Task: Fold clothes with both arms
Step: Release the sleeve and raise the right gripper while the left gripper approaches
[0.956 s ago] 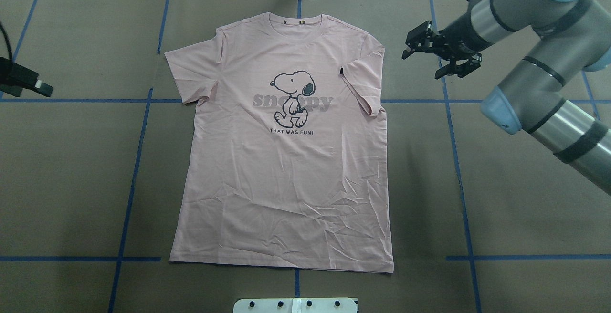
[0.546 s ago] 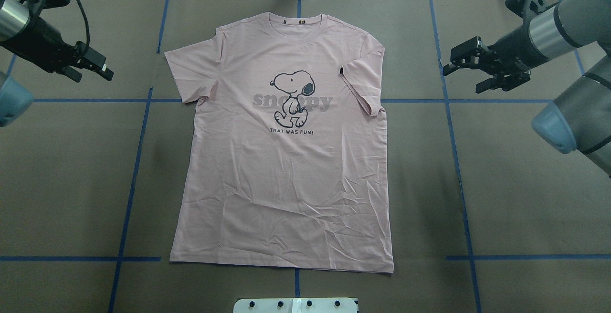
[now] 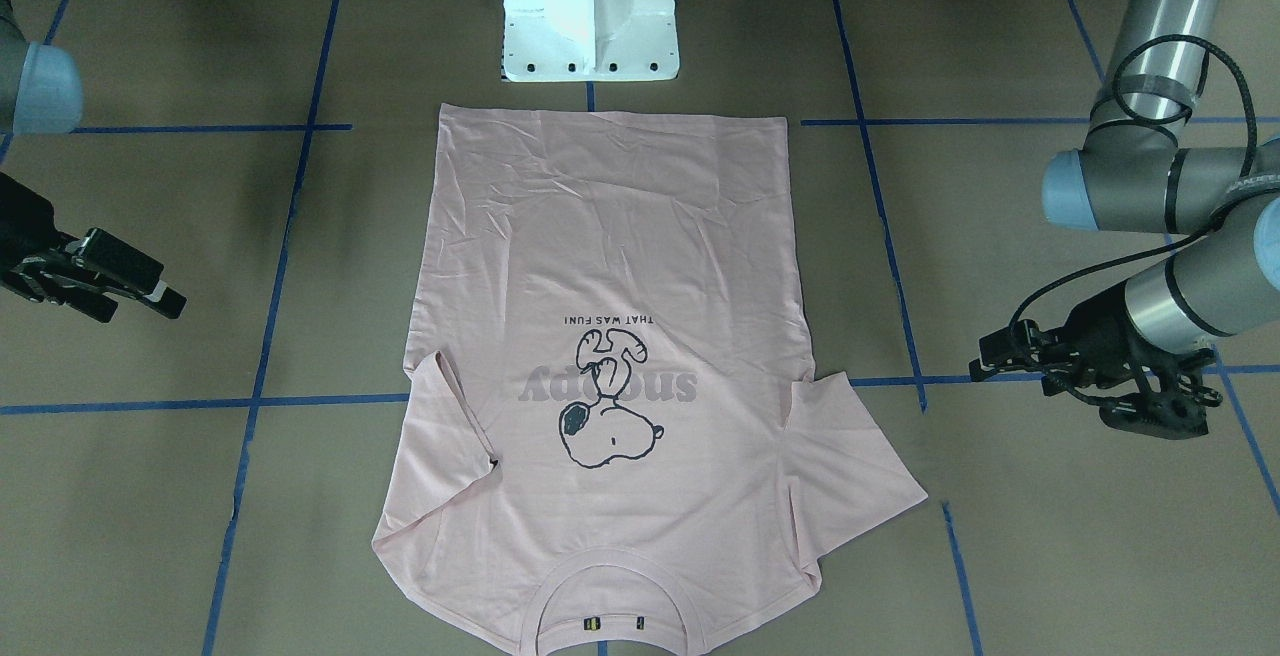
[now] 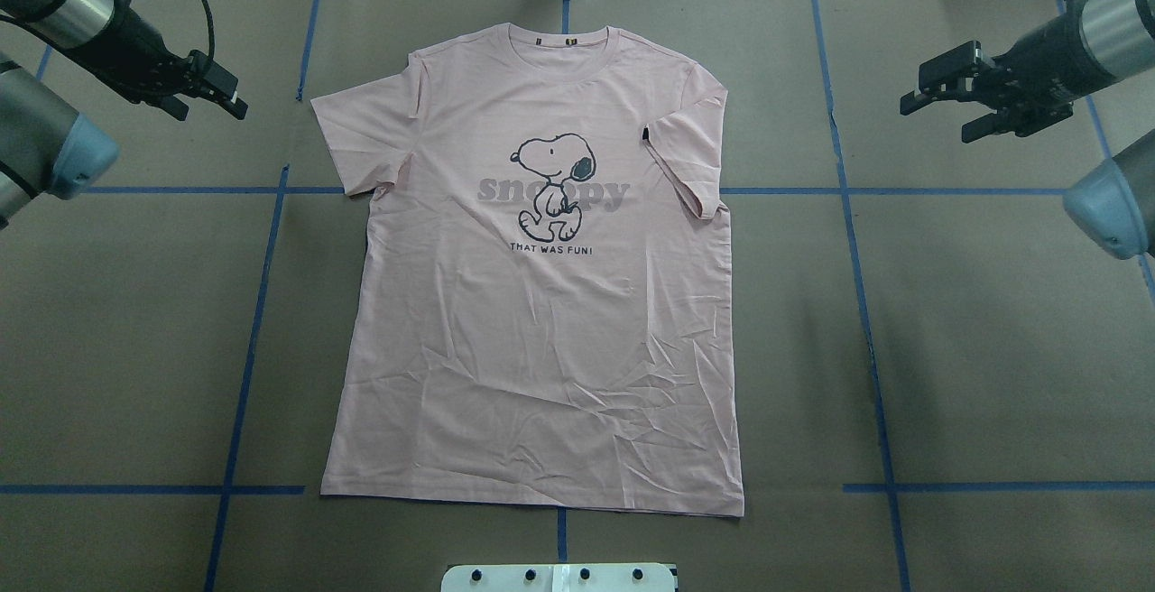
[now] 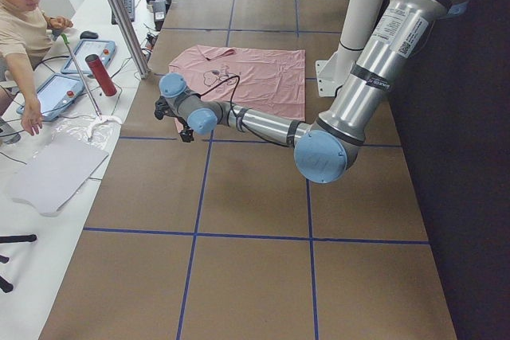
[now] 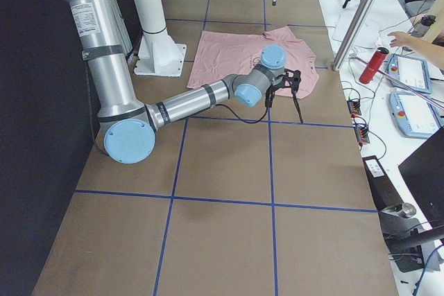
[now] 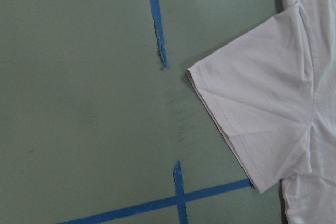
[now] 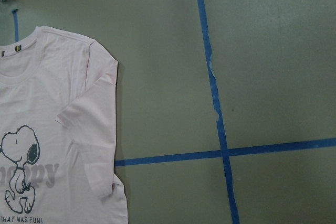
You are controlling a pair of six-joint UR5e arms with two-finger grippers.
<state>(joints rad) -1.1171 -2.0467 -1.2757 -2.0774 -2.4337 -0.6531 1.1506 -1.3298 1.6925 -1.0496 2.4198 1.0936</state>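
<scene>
Nearest me, at 6 o'clock on the overhead view, the hem (image 4: 532,500) of the pink T-shirt (image 4: 541,339) lies just beyond the robot's white base plate (image 4: 559,577). The shirt is spread face-up in the middle of the brown table (image 4: 117,330), with light creasing across its lower half.

Further out, the Snoopy print (image 4: 550,186) sits mid-chest. The sleeve at 10 o'clock (image 4: 356,136) lies spread flat. The one at 2 o'clock (image 4: 690,159) is turned in along the side seam. The collar (image 4: 567,41) is at 12.

Both grippers hover off the cloth at the far end. The left gripper (image 4: 213,110) is at 10 o'clock, near its sleeve. The right gripper (image 4: 935,121) is at 2 o'clock, well apart from the shirt. Each has its fingers spread and holds nothing.

I judge this cotton to be light, limp and a little clingy, so it will droop and drag if I lift it from one point. I'd pinch the shoulder seams or sleeve edges with both grippers together, taking only the layers I mean to fold. I'd expect the turned-in sleeve to need flattening.
</scene>
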